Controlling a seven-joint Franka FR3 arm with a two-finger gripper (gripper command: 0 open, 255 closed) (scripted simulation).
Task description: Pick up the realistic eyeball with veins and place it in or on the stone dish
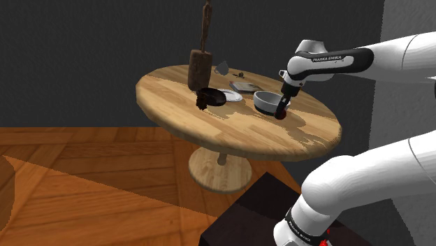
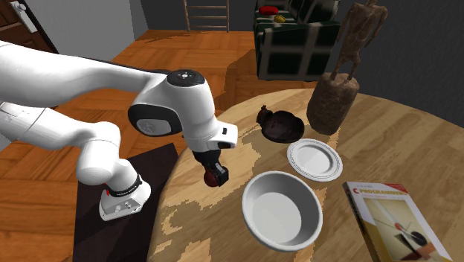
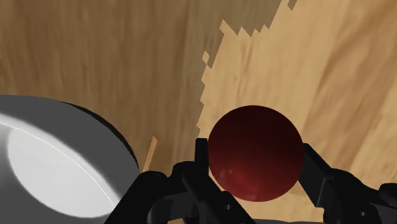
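Between the black fingers of the gripper [image 3: 254,159] sits the eyeball [image 3: 254,151], a dark red, smooth ball. The fingers press on it from both sides, so it reads as clamped. It hangs low over the wooden table [image 1: 209,129], near the edge closest to the stand; whether it is clear of the wood I cannot tell. Just beside it, to the second exterior view's right, stands the grey bowl [image 2: 250,195], which is not the dish. Farther off lie a small white plate [image 2: 294,154], the dark stone dish and a book [image 2: 387,219].

The risks, as I judge them: the ball is round and looks slick, and it is held at only two small spots, so a jolt could roll it out. This near the edge, it might then run off the table. Carried too low, the ball or the fingers would knock the dish's near rim and shove it. Released from too high, the ball could bounce out.
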